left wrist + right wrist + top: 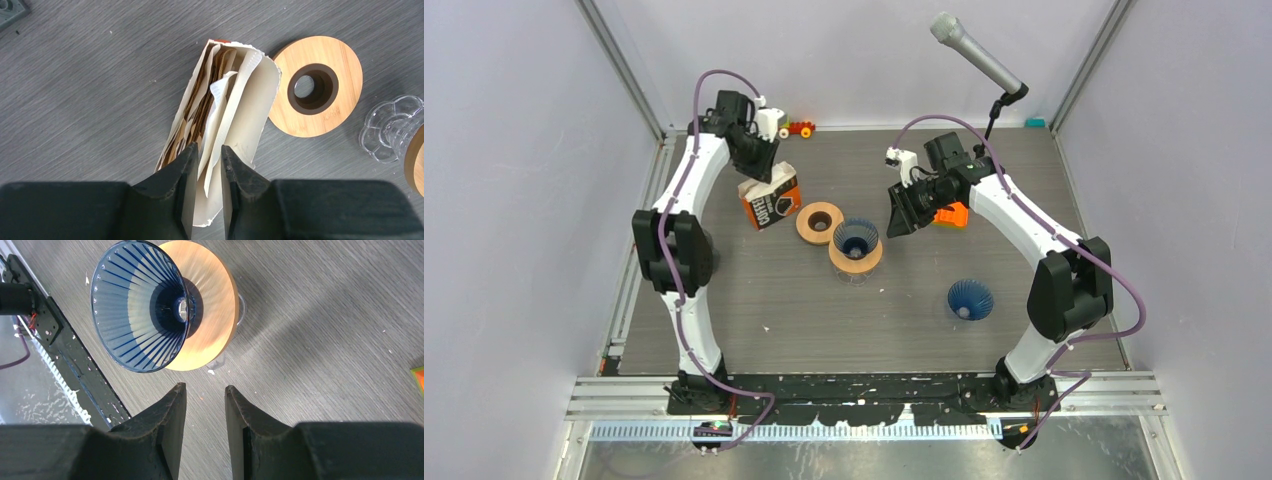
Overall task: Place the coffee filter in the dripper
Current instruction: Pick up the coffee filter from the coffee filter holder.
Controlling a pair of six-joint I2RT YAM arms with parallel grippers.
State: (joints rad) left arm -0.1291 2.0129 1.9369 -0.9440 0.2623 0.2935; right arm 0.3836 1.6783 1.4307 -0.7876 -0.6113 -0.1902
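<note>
The orange and white filter box [770,197] lies near the back left, its torn top open. Brown coffee filters [197,112] and white paper flaps [218,107] stick out of it. My left gripper [208,147] hangs right over that opening [769,172]. Its jaws stand a little apart, with a white flap between them that is not pinched. The blue ribbed dripper [855,238] sits on a wooden ring on a glass stand at mid table. My right gripper [205,386] is open and holds nothing, just right of the dripper [140,305] and above the table [906,212].
A loose wooden ring [820,222] lies between box and dripper. A second blue dripper [970,298] lies front right. An orange piece [955,214] sits behind the right gripper. A microphone [979,55] and a small toy [799,128] are at the back.
</note>
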